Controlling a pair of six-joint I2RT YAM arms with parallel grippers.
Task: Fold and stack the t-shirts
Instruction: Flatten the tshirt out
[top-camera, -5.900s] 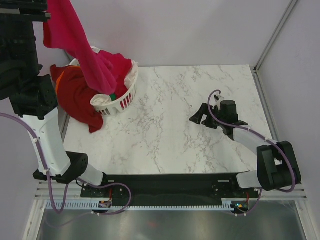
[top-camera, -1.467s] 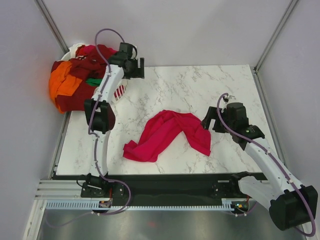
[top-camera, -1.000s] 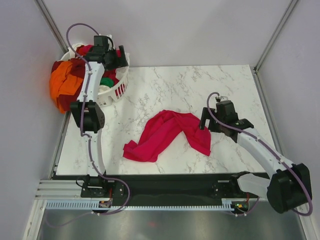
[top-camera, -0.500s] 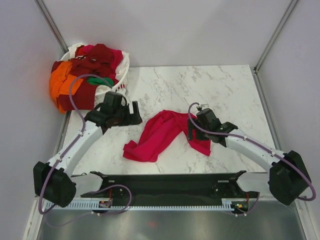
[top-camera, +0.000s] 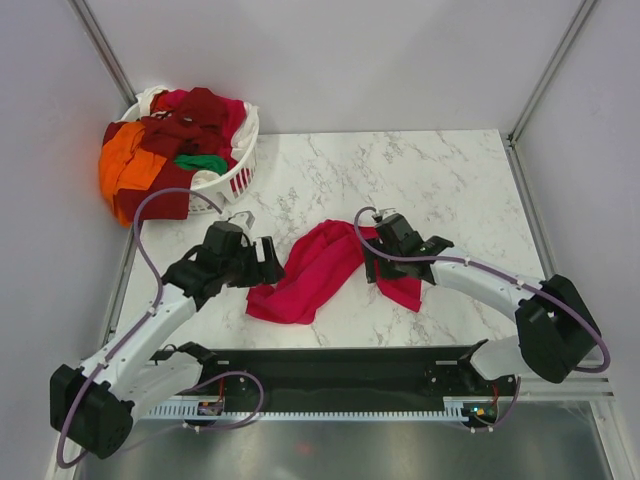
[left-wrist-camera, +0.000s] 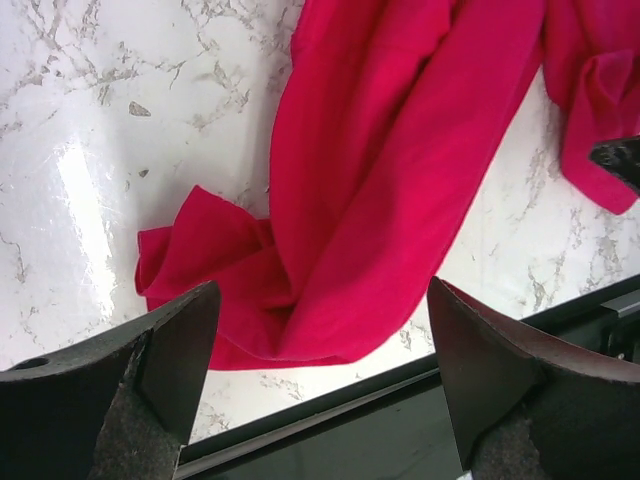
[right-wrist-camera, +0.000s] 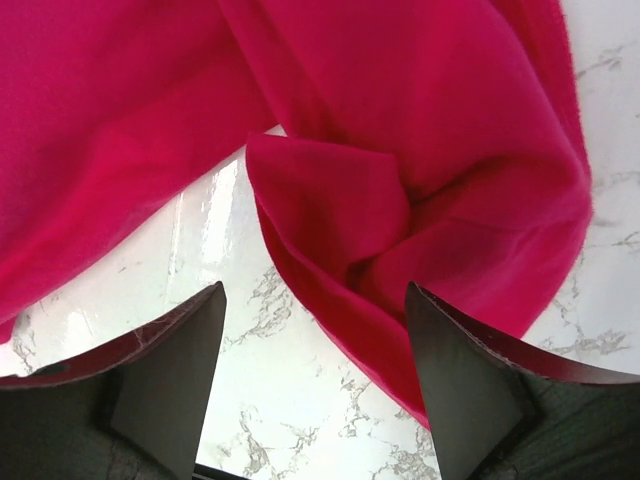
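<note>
Both our arms have closed in on the shirt, lying slantwise between them: left gripper open beside its left end, right gripper open over its right fold.

1 crimson-pink t-shirt lies crumpled on the marble tabletop. The left pincer is at its left edge, the right pincer over its right part. At the far-left corner, a white basket holds other t-shirts, maroon, orange and green.
</note>
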